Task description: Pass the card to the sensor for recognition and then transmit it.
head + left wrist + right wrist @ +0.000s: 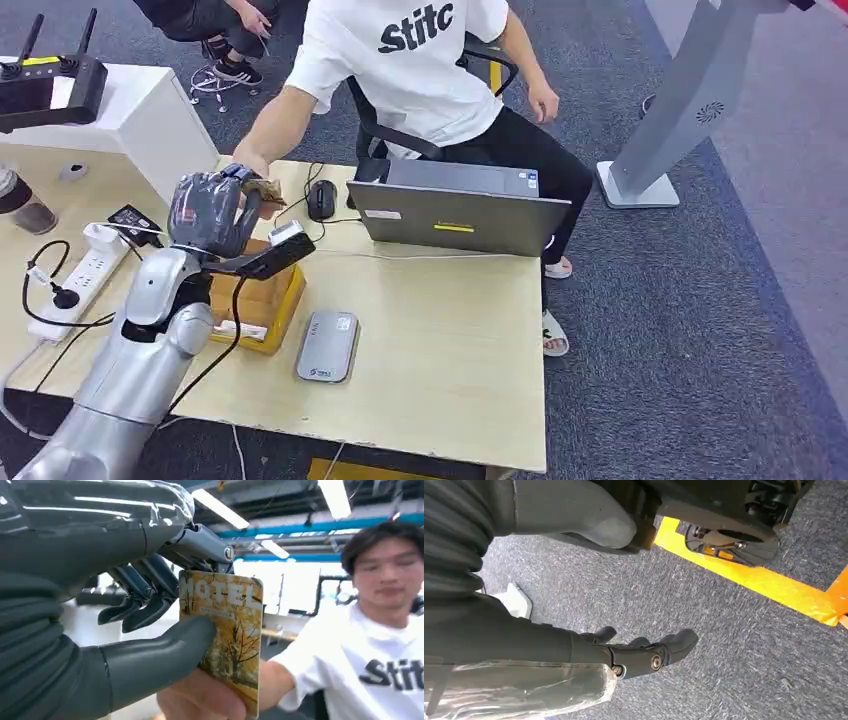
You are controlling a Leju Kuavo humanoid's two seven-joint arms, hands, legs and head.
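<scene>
Left hand [125, 605] pinched the card [222, 635] upright; person's hand [200, 700] gripped its lower edge. Right hand [644, 652] hung slack, holding nothing.

Card [222, 635], centre of left wrist view: large pale letters "HOTEL" across top edge; smaller line of print under it, too blurred to read.

White T-shirt [405, 60] of seated person, upper middle of head view: black word "Stitc" on chest. Same shirt, lower right of left wrist view: "Stit" before frame edge cuts it.

Grey sensor box [328, 345] on desk [450, 340], lower middle of head view: small mark, not readable.
</scene>
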